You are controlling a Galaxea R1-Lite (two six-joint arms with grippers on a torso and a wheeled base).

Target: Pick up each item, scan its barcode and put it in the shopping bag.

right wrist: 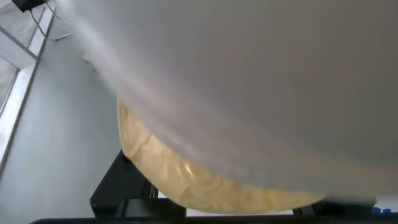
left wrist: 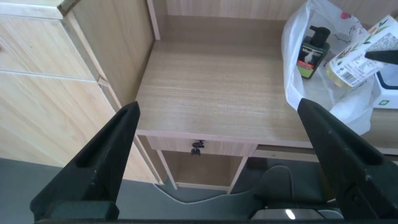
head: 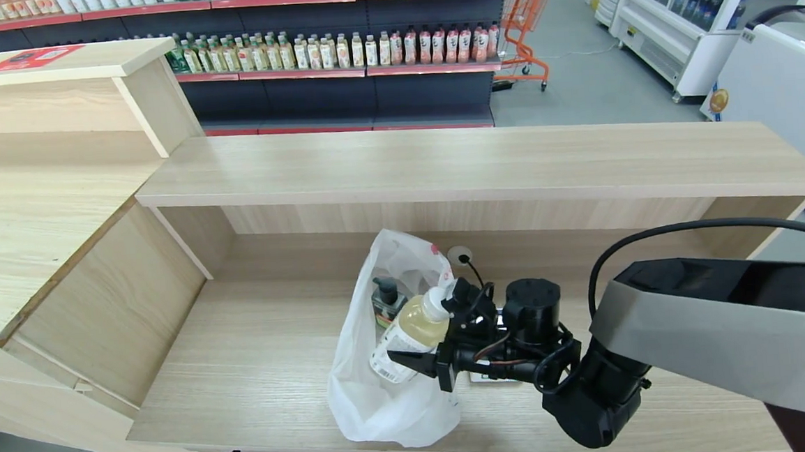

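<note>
Right gripper [head: 431,336] was clamped on the yellow-liquid bottle [head: 409,332], held at the mouth of the white shopping bag [head: 378,402] on the lower desk [head: 243,361]. Left gripper [left wrist: 221,163] hung off to the side over the desk's front edge, jaws spread wide, nothing between them.

Risks as I judged them:
- Bag film is thin and unanchored. The bottle base could catch the rim and fold it inward, or drag the whole bag toward the front edge, which was near.
- Dark pump bottle [head: 386,300] stood upright in the bag just beside the incoming one. A nudge could tip it.
- Letting go while this tilted could make the bottle roll onto the rim and spill out instead of settling.

Bottle's long axis ran diagonal, well off vertical. The white cap pointed up and toward the counter's back wall. The labelled base pointed down toward the front, into the bag opening, with the barcode patch near the base facing up.
</note>
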